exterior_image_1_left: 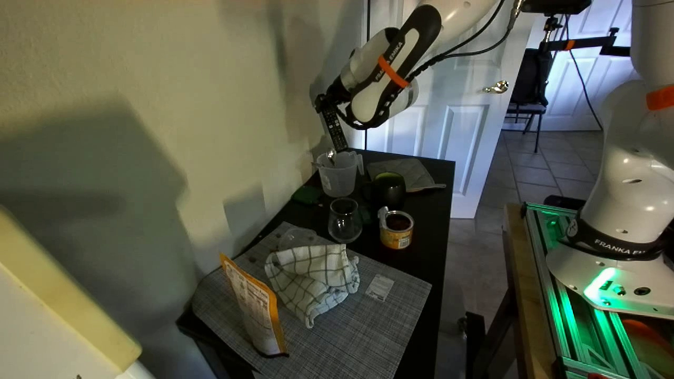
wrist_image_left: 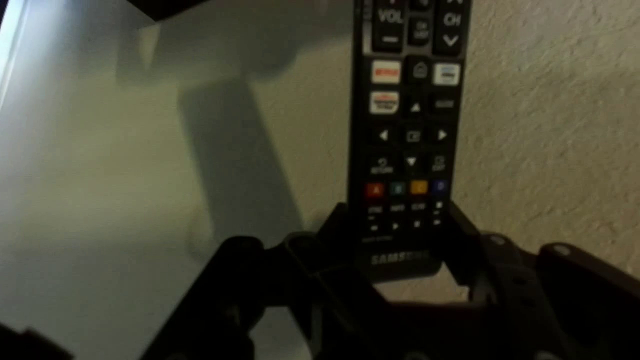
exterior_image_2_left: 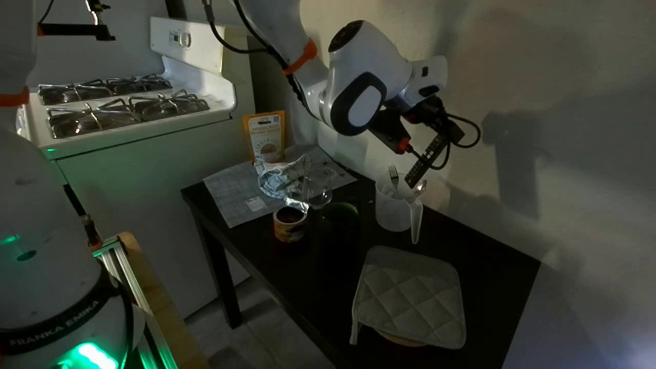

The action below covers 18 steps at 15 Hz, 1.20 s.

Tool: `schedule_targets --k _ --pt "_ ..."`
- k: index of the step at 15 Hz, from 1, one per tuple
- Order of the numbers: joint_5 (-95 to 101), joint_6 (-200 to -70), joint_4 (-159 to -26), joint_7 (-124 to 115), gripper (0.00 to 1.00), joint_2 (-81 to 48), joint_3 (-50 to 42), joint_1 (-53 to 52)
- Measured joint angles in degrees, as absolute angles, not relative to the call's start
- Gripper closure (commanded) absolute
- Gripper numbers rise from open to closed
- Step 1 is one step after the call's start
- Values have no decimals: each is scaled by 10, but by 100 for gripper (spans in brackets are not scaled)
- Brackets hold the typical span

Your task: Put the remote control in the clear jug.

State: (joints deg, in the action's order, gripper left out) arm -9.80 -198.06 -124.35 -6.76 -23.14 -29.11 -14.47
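Tool (wrist_image_left: 400,240): pinching the remote control (wrist_image_left: 407,130) by its branded end
Remote control: slanting below the tool, tip near the clear jug (exterior_image_2_left: 390,212)
Clear jug: below the tool, fork (exterior_image_2_left: 394,180) and spoon (exterior_image_2_left: 420,187) inside
Done: grasp and lift, seemingly
Left: lowering it in, releasing

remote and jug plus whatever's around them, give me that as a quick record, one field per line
held: remote, tilted, in the gripper
target: clear jug, upright on the table
inside jug: fork and spoon
remote position: lower end near the jug's mouth; whether it is past the rim, unclear
near jug: glass, mug, can, pot holder
farther off: pouch and bunched towel on the mat
status: remote not yet released
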Motion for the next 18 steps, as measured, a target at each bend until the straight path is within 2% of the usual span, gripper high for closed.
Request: schedule_targets --k 9,18 --pt "-99 -1972 -1230 -69 78 -287 -261 -144" --pt "-99 -1901 -1230 -68 78 -293 -240 -133"
